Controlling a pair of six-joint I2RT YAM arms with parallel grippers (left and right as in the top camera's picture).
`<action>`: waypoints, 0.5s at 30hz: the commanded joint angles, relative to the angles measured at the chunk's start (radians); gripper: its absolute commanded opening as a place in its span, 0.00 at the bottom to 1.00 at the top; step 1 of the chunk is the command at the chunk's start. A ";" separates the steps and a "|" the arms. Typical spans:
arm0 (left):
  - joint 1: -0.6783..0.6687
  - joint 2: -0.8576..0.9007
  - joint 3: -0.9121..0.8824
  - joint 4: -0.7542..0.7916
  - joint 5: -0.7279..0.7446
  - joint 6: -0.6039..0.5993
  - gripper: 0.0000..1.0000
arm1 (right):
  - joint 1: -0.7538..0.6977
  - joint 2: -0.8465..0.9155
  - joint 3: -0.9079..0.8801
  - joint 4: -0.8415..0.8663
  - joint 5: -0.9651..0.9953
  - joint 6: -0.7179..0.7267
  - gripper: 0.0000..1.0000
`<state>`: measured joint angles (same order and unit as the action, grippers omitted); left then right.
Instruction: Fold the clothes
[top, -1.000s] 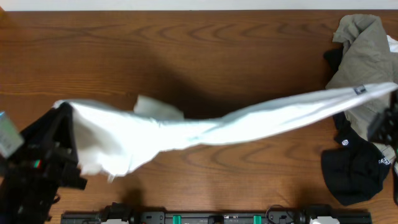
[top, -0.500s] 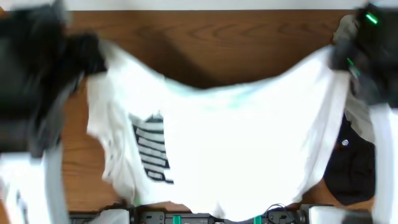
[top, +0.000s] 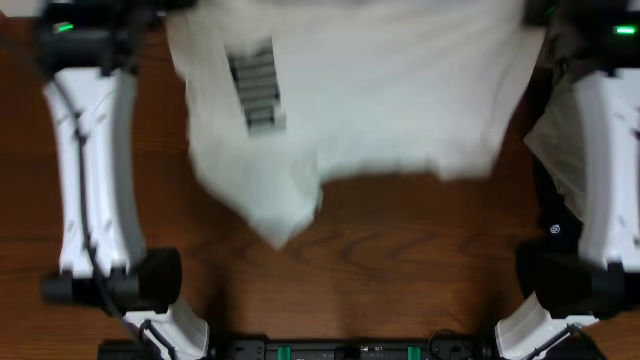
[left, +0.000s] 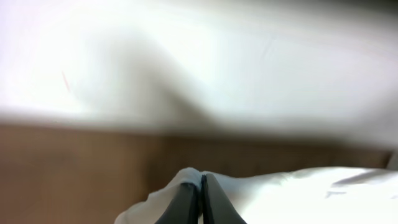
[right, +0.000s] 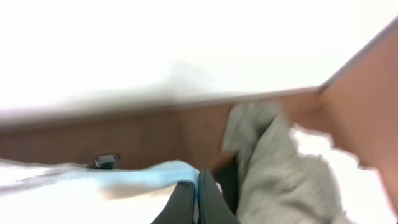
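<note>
Overhead, the white T-shirt (top: 400, 90) was stretched, blurred, across the far part of the wooden table (top: 400, 260), its black striped print (top: 256, 88) nearer my left arm (top: 90, 170). In the left wrist view my left gripper (left: 200, 196) was pinched tight on a fold of its white cloth; in the right wrist view my right gripper (right: 198, 196) likewise clamped its pale edge, a grey-olive garment (right: 273, 168) just beside

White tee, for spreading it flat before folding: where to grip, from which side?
The two far corners, one per arm, each from its own outer side. The white T-shirt spreads wide between them that way; left gripper and right gripper are each shut on its edge there now. Its near edge is uneven, so probably a poor hold.
</note>
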<state>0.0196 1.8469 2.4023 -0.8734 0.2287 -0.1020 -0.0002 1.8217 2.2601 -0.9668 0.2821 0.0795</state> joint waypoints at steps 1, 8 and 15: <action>0.018 -0.101 0.172 -0.047 0.000 0.021 0.06 | -0.023 -0.055 0.168 -0.081 0.066 0.016 0.01; 0.006 -0.141 0.180 -0.293 0.119 0.019 0.06 | -0.050 -0.050 0.187 -0.374 0.070 0.036 0.01; 0.005 -0.093 0.022 -0.604 0.119 0.066 0.06 | -0.052 -0.048 -0.045 -0.520 0.066 0.060 0.01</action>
<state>0.0242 1.6978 2.5248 -1.4158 0.3351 -0.0841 -0.0444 1.7588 2.3093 -1.4639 0.3367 0.1143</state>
